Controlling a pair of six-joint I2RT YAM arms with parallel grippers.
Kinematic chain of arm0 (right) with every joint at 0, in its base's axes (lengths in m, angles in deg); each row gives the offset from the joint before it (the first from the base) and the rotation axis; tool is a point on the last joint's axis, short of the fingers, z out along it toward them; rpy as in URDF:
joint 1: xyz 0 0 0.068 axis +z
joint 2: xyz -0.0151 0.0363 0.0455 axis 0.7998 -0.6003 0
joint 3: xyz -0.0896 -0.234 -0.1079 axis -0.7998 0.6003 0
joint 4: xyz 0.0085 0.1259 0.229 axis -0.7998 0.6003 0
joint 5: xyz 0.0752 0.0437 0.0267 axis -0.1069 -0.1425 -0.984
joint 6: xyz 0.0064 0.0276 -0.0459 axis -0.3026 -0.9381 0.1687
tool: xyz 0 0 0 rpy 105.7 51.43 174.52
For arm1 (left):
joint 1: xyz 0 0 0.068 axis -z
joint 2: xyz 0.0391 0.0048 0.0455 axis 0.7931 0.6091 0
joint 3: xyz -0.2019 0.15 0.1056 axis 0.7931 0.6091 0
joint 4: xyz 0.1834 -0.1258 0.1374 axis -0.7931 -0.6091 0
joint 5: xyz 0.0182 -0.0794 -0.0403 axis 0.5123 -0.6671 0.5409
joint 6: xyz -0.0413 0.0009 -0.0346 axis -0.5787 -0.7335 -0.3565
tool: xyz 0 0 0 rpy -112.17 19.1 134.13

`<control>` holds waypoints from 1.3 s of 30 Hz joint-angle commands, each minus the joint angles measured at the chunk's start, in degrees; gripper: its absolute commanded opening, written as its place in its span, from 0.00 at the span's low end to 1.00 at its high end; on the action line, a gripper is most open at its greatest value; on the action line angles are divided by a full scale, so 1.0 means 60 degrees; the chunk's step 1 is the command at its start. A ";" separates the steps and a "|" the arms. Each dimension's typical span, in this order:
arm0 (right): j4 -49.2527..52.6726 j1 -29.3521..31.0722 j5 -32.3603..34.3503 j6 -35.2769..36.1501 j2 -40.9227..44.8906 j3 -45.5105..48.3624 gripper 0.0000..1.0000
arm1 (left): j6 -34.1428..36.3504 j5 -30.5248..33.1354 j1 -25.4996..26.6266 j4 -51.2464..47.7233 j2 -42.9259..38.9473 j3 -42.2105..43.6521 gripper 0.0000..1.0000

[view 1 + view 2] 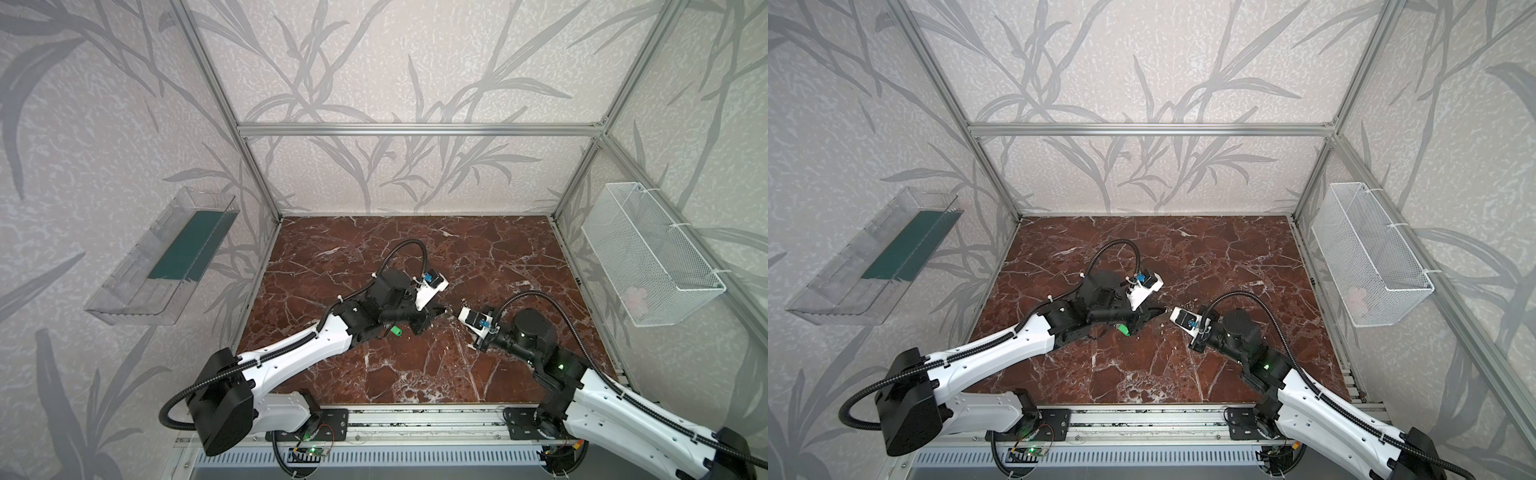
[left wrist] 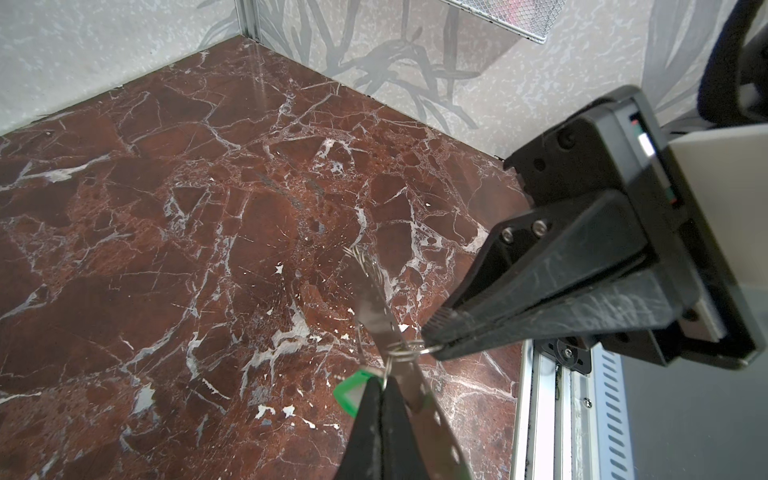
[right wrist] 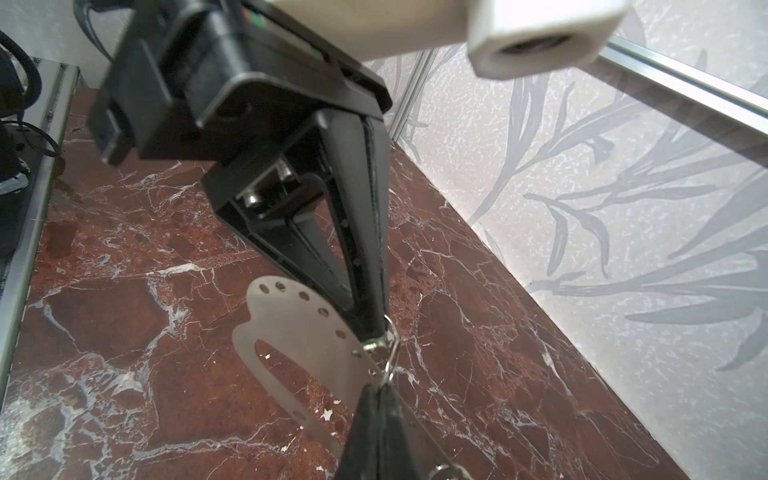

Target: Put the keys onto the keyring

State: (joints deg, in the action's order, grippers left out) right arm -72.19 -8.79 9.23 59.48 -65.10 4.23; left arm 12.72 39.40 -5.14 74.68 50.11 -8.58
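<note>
Pinching shut with the left hand (image 3: pixel 374 332) on a bit of a green key (image 2: pixel 349 395). Squeezing shut with the right hand (image 2: pixel 432 336) on the little metal loop (image 2: pixel 411 348). Keeping the grey keyring (image 3: pixel 299 332) tilted up between both hands, the loop touching its edge. Risking a slip here: tugging or twisting too hard, popping the thin loop free, dropping the keyring. Working over a dark red stone-look counter (image 2: pixel 166 208), with leafy grey walls (image 1: pixel 374 62), a wire basket (image 1: pixel 648 257) and a clear tray (image 1: pixel 137 291) hanging at the sides.

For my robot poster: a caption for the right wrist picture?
Two grippers meet at a small wire ring on the keyring.
</note>
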 commanded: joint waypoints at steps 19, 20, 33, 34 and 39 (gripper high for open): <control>-0.2391 0.0056 -0.0921 -0.0831 0.0003 0.0479 0.00 | 0.0631 -0.1298 -0.0438 -0.0019 -0.0401 0.0434 0.03; -0.2400 0.0056 -0.0950 -0.0863 0.0002 0.0478 0.00 | 0.0687 -0.1317 -0.0441 -0.0101 -0.0429 0.0439 0.05; -0.2443 0.0001 -0.1492 -0.1148 -0.0208 0.0466 0.00 | 0.1739 -0.0698 -0.0436 0.0729 -0.1963 0.1333 0.41; -0.2454 -0.0003 -0.1506 -0.1181 -0.0218 0.0455 0.00 | 0.1839 -0.0700 -0.0441 0.0727 -0.2054 0.1352 0.41; -0.2666 -0.0018 -0.1718 -0.1324 -0.0406 0.0423 0.00 | 0.2293 -0.0894 -0.0429 0.0750 -0.2070 0.1387 0.42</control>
State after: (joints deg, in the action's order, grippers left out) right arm -84.67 -8.86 0.56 52.71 -67.28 6.98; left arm 23.01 34.35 -7.55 77.83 37.94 -0.91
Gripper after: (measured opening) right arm 0.048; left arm 0.421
